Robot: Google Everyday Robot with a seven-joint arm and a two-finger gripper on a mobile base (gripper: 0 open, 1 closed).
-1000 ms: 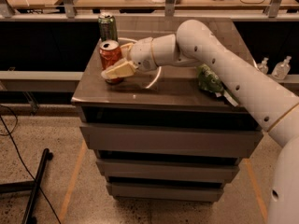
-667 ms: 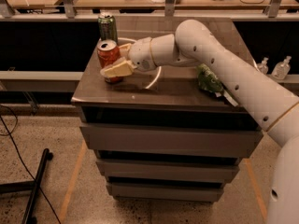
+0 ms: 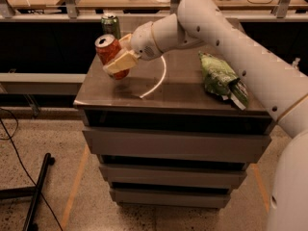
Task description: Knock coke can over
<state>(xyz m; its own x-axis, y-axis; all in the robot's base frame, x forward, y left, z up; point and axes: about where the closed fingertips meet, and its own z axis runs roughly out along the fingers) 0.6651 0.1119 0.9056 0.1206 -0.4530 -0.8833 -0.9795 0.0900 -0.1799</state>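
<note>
The red-orange coke can (image 3: 109,52) is at the left of the drawer cabinet's top (image 3: 187,93). It leans with its silver top toward the left, and its base is at or just above the surface. My gripper (image 3: 121,57) reaches in from the right. Its cream fingers (image 3: 120,61) are closed around the can's body, one across the front and one behind. The white arm (image 3: 231,42) stretches from the right edge across the cabinet.
A green can (image 3: 110,24) stands upright at the back left, just behind the coke can. A green snack bag (image 3: 221,78) lies on the right of the top. A thin white curved strip (image 3: 156,81) lies mid-top. A black stand leg (image 3: 38,191) lies on the floor at the left.
The coke can stood upright in the gripper before. Now it is tilted with its top toward the left, and the gripper has rotated with it.
</note>
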